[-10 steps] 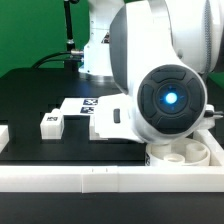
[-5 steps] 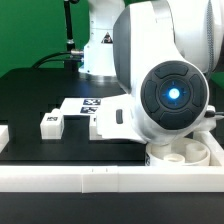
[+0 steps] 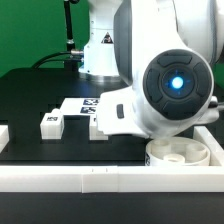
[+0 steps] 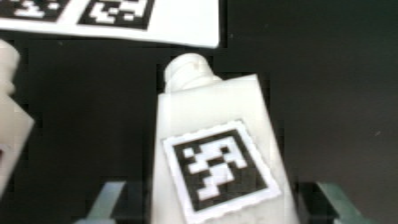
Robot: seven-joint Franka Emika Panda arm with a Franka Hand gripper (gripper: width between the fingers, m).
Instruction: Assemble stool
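Note:
In the wrist view a white blocky leg (image 4: 210,120) with a black-and-white tag lies lengthwise between my gripper (image 4: 222,205) fingers, which are shut on its sides. The arm's big wrist joint (image 3: 175,85) hides the gripper and the held leg in the exterior view. The round white seat (image 3: 185,152) with holes sits in the near corner on the exterior view's right, below the arm. Another leg (image 3: 52,122) lies on the black table at the exterior view's left. Part of a further white piece (image 4: 11,100) shows beside the held leg.
The marker board (image 3: 85,104) lies on the table behind the arm, and its tags (image 4: 107,14) show beyond the held leg's tip. A long white border rail (image 3: 100,178) runs along the table's near edge. A green wall stands behind.
The jaws have closed from wide open onto the leg. In the exterior view the arm's wrist has risen and shifted slightly to the right, uncovering more of the seat.

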